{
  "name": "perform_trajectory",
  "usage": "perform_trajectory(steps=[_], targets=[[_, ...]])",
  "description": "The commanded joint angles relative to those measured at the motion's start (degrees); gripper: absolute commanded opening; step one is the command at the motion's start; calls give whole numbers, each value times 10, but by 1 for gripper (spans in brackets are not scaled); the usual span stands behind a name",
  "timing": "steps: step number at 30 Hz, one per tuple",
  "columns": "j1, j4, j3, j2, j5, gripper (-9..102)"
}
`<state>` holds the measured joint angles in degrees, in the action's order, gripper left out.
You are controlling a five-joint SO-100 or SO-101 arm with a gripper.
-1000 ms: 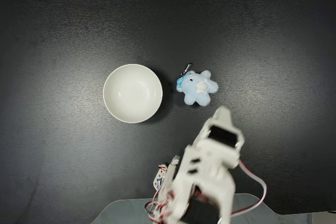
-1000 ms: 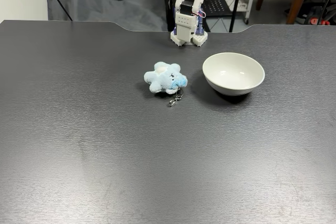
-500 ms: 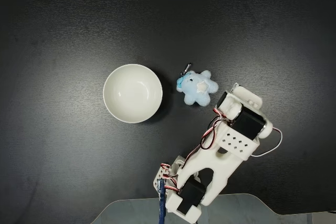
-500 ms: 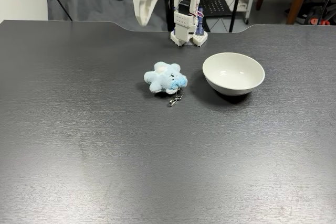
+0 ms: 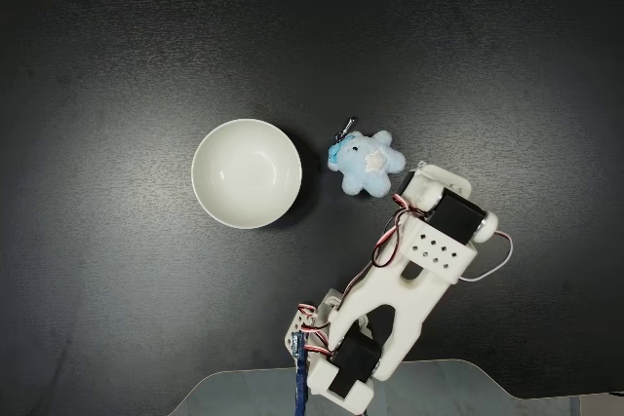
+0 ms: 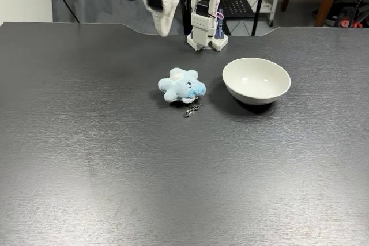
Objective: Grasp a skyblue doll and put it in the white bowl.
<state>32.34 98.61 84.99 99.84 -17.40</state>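
Note:
The skyblue doll [image 5: 369,163] lies on the black table just right of the white bowl [image 5: 247,173] in the top-down fixed view; its white star faces up and its metal clip [image 5: 344,128] points away from the arm. From the front fixed view the doll [image 6: 181,85] sits left of the bowl [image 6: 256,79], which holds nothing. My gripper [image 6: 163,29] hangs in the air behind the doll, pointing down, its fingers together and holding nothing. From above, the wrist [image 5: 439,216] sits just below and right of the doll, covering the fingertips.
The arm's base [image 6: 206,36] stands at the table's far edge, beside a cut-out in the tabletop. A grey cloth [image 6: 109,1] and furniture legs lie beyond that edge. The dark table [image 6: 173,177] stretches wide in front of the doll and bowl.
The arm has unfolded from over its base and swung out toward the doll. Over the last half second the wrist edged closer to it. Doll and bowl have not moved.

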Motion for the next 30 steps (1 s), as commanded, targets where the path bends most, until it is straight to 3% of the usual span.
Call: perform_trajectory(steps=[1, 5, 7, 20, 30], targets=[[-47, 25, 7, 18, -381, -1], [-50, 22, 11, 20, -679, -1], [-47, 25, 13, 19, -747, -1], [-28, 23, 12, 18, -733, 2], [-5, 25, 6, 25, -733, 38]])
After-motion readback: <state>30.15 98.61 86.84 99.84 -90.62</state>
